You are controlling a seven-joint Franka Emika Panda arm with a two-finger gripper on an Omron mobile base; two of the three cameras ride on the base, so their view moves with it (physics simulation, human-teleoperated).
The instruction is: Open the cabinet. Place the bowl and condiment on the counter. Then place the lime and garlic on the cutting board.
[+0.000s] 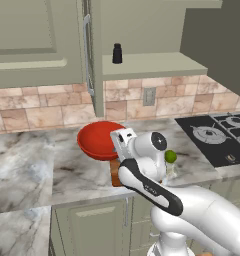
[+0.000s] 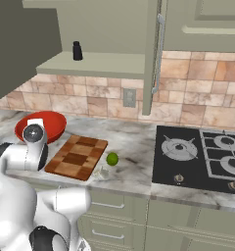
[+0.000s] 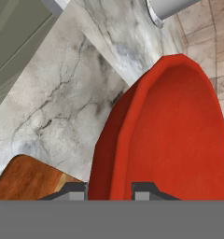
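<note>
Gripper point(image 3: 109, 189) fingers are clamping the bowl point(image 1: 96, 139) rim, 1 per side | bowl is held tilted just above the counter point(image 1: 32, 165) beside the cutting board point(image 2: 77, 157) | likely rigid, glossy, slippery; rim is proving the best hold | counting: 1 bowl, 1 condiment point(image 1: 117, 53) on the cabinet shelf point(image 1: 152, 65), 1 lime point(image 2: 112, 158), 1 garlic point(image 2: 104, 172).

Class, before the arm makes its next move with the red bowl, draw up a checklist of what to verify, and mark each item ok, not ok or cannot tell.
1. Cabinet open: ok.
2. Jaws of the gripper straddle the bowl rim: ok.
3. Bowl resting on the counter: not ok; it hangs beside the cutting board.
4. Condiment off the shelf: not ok.
5. Lime on the board: not ok, it lies on the counter.
6. Garlic on the board: not ok, it sits beside the board's edge.
</note>
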